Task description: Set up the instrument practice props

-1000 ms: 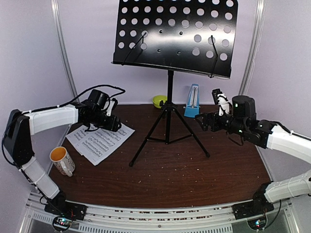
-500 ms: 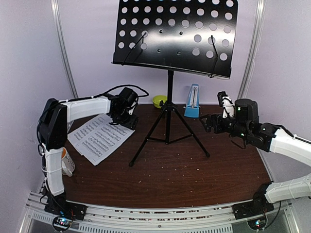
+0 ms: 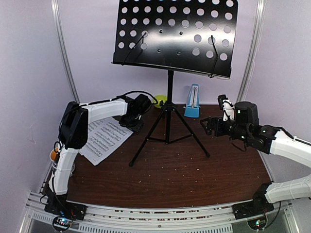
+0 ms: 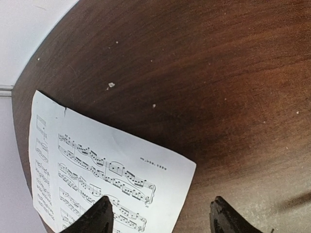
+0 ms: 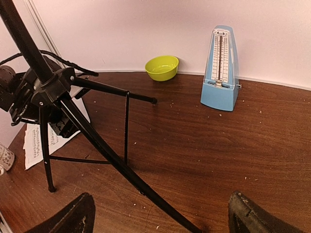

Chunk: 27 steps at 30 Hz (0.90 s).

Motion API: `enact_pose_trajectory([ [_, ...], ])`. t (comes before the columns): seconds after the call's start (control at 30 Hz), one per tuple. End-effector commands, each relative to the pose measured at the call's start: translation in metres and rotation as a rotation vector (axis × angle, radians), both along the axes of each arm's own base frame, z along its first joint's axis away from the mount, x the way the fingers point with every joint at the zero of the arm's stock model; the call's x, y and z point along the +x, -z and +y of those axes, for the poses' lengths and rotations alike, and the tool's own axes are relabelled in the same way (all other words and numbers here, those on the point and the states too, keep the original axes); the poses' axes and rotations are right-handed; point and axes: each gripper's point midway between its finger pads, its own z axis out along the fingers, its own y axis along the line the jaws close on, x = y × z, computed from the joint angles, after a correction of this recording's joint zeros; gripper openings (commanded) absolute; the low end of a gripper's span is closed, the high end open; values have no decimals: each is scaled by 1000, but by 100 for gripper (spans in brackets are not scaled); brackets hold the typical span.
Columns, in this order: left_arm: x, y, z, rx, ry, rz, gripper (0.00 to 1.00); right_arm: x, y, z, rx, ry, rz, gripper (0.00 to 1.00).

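At the back left of the table (image 3: 194,184), the left gripper (image 3: 132,123) hangs just over the far corner of the sheet-music pages (image 3: 102,141), its fingers spread wide and gripping nothing. The pages lie flat and overlapped, skewed to the table's edges, with their outer side close to the left rim. The music stand (image 3: 175,39) is upright at centre back. Its 3 legs splay over the middle of the wood and its perforated desk overhangs both grippers from high above. The metronome (image 3: 193,101) stands near the back wall, just right of the stand's pole. The green bowl (image 3: 159,100) sits left of the pole, also by the wall. The right gripper (image 3: 209,125) floats to the right of the tripod, released, with nothing between its fingers. A broad band of bare wood runs from the tripod's feet to the near edge.

The left wrist view shows the page's corner (image 4: 97,160) lying flat on the wood, and both fingertips (image 4: 99,218) clear of any object. The right wrist view shows the metronome (image 5: 221,68) apart from the bowl (image 5: 162,67), and 1 tripod leg slanting close across the right gripper (image 5: 163,218). The top view shows the mug (image 3: 54,154), mostly hidden behind the left arm.
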Motion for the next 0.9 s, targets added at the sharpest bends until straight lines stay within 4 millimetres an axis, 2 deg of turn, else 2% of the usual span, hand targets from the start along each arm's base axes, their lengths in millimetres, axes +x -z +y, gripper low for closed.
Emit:
enact_pose_trajectory([
  [0.0, 5, 5, 1, 78, 2, -15, 69, -4, -2, -2, 15, 8, -2, 96],
  [0.17, 14, 12, -8, 120, 31, -34, 67, -6, -2, -4, 11, 8, 6, 96],
  [0.3, 21, 20, -7, 162, 30, -44, 66, -7, -3, -4, 4, 7, 15, 96],
  [0.5, 28, 19, -6, 207, 40, -64, 59, -8, -6, -6, 8, 12, 17, 96],
  [0.77, 22, 23, 0, 259, 78, 3, 57, -8, -14, -9, 10, 29, 6, 96],
  [0.87, 19, 9, 1, 235, 78, -18, 57, -9, -14, -11, 13, 32, 4, 96],
])
